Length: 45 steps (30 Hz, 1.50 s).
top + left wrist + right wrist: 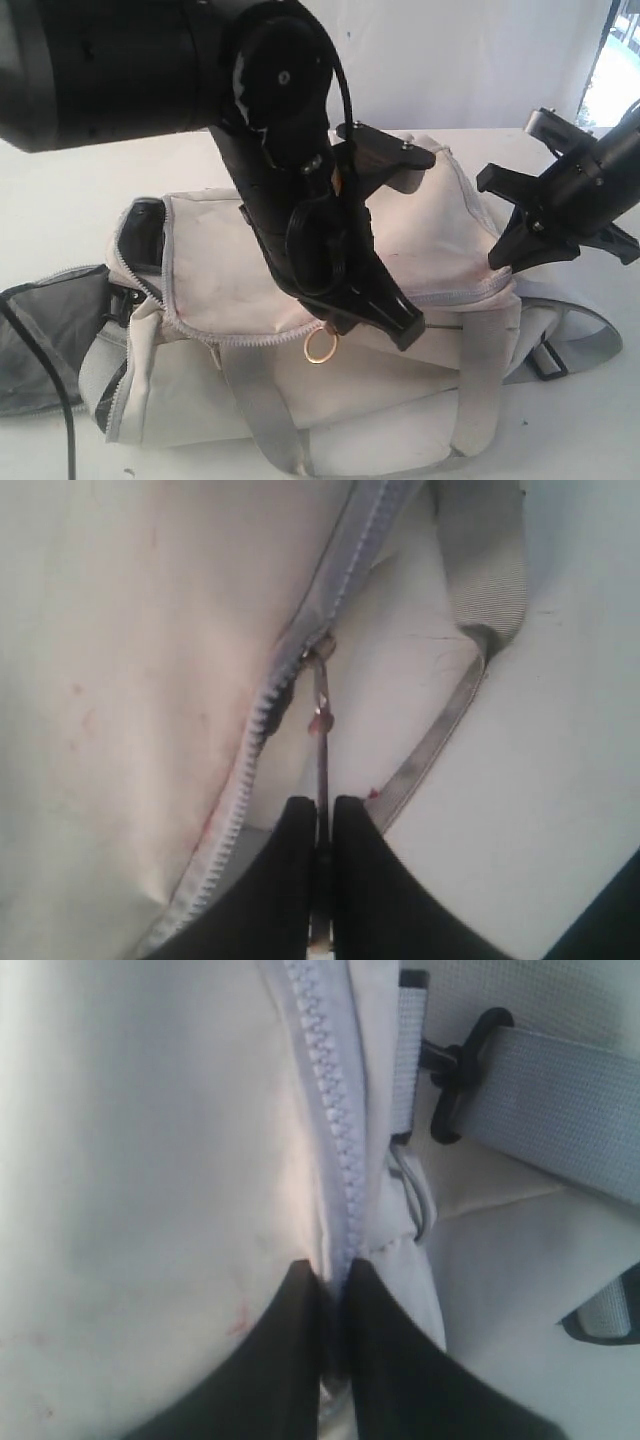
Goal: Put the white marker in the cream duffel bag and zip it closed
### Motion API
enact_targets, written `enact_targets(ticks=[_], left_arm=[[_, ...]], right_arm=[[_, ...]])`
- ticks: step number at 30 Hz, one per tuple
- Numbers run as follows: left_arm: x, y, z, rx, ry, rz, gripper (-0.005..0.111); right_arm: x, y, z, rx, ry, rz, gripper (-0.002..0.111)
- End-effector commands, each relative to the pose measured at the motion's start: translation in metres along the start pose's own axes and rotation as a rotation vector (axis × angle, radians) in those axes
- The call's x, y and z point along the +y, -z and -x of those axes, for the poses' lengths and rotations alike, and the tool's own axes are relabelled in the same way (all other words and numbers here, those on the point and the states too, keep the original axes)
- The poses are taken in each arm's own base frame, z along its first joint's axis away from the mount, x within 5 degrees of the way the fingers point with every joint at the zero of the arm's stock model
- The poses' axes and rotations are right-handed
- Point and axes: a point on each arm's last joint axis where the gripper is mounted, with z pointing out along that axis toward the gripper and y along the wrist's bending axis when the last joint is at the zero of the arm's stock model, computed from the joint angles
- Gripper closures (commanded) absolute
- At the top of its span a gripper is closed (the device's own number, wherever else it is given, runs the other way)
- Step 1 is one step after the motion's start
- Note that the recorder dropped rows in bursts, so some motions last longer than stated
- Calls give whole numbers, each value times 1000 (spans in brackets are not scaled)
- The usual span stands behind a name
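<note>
The cream duffel bag (425, 225) lies on its side on the white table (60, 200). Its grey zipper (250, 335) is apart along the left part of the flap and joined toward the right end. My left gripper (412, 335) is shut on the thin metal zipper pull (320, 715), which hangs from the slider (317, 652). At the bag's right end, my right gripper (505, 262) is shut on the zipper edge (335, 1160), its fingers pinching tape and fabric. The white marker shows in no view.
The bag's dark grey lining (45, 335) spreads out at the left, with a black cable (70, 425) across it. Grey webbing straps (265, 420) hang down the front. A black buckle (545, 360) sits at the right end, and a yellowish ring (320, 347) under the zipper.
</note>
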Motion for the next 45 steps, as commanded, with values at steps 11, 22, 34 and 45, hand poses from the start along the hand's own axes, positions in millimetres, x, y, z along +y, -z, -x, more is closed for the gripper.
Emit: enact_targets(ticks=[11, 22, 34, 45], left_arm=[[48, 29, -55, 51, 167, 79, 107], [69, 50, -100, 60, 263, 65, 107], [100, 82, -135, -53, 397, 124, 107], [134, 96, -143, -183, 545, 215, 107]], right_arm=[[-4, 2, 7, -77, 8, -29, 108], [-5, 2, 10, -105, 12, -40, 108], [-9, 2, 10, -101, 46, -88, 108], [-11, 2, 11, -118, 118, -110, 108]])
